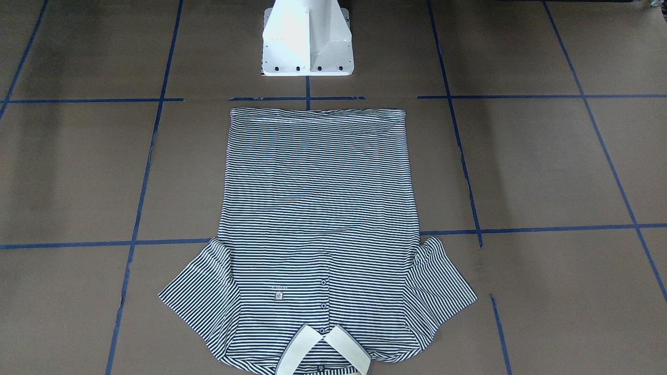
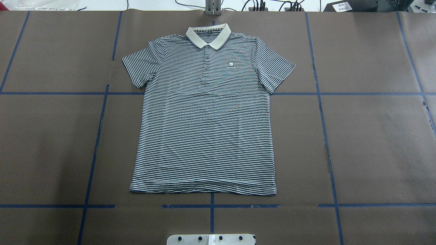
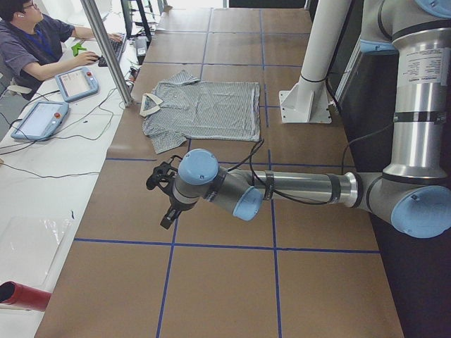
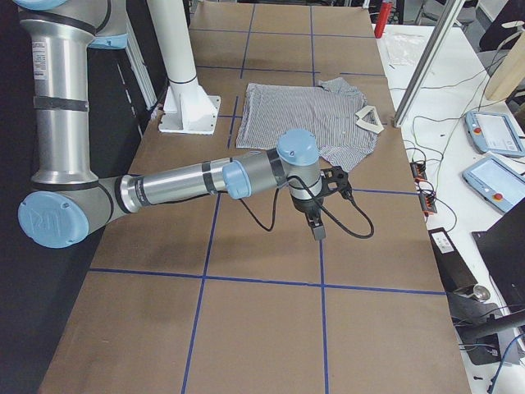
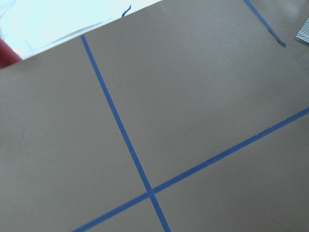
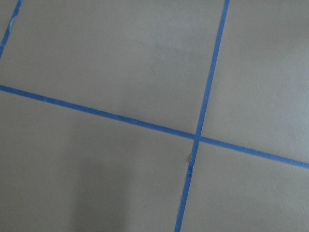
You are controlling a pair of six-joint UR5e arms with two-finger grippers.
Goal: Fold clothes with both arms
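Note:
The striped polo shirt (image 2: 204,129) lies flat and face up in the middle of the brown table, its cream collar (image 2: 208,35) at the far edge and its hem toward the robot base. It also shows spread out in the front view as the shirt (image 1: 318,208). My left gripper (image 3: 163,193) hovers over bare table well off to the shirt's side, in the exterior left view only. My right gripper (image 4: 324,209) hovers likewise on the other side. I cannot tell whether either is open or shut. The right wrist view shows only brown paper and blue tape.
The white pedestal base (image 1: 307,41) stands just behind the shirt's hem. Blue tape lines (image 2: 95,149) grid the table. A person (image 3: 28,42) sits at a side desk with teach pendants (image 3: 76,83). A metal post (image 3: 106,49) rises near the collar's edge.

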